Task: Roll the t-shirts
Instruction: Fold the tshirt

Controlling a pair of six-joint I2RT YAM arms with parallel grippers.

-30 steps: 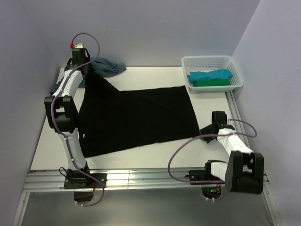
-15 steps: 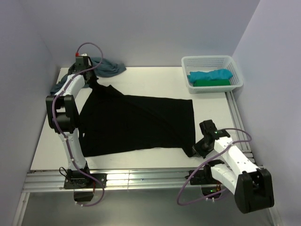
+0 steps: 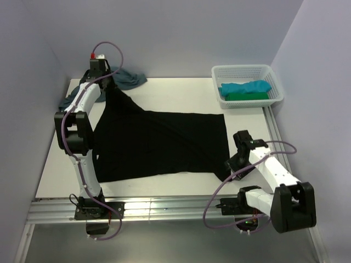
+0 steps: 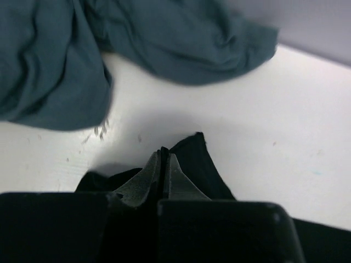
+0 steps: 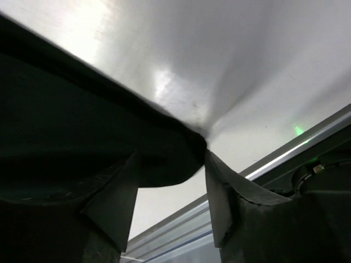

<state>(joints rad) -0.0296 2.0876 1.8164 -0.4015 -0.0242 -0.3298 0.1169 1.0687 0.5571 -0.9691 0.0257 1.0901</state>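
White table [image 3: 181, 90] has the black tee [image 3: 159, 142] spread flat, I'd guess tensioned for rolling. The left gripper [image 4: 163, 164] is clamped on its far corner beside the teal tee [image 3: 129, 79], and the right gripper [image 5: 171, 164] gapes around the near-right corner. Far right, the basket [image 3: 241, 70] holds a turquoise tee [image 3: 241, 87] and a green tee [image 3: 247, 97].

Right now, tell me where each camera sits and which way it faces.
Top: above and behind the arms, looking down at the black tee on the table; both arms show.
Left wrist: faces the teal tee past the shut left claw.
Right wrist: low over the table, looking along the black tee's edge; the right claw shows, fingers apart.
Shared: all three see the black tee.
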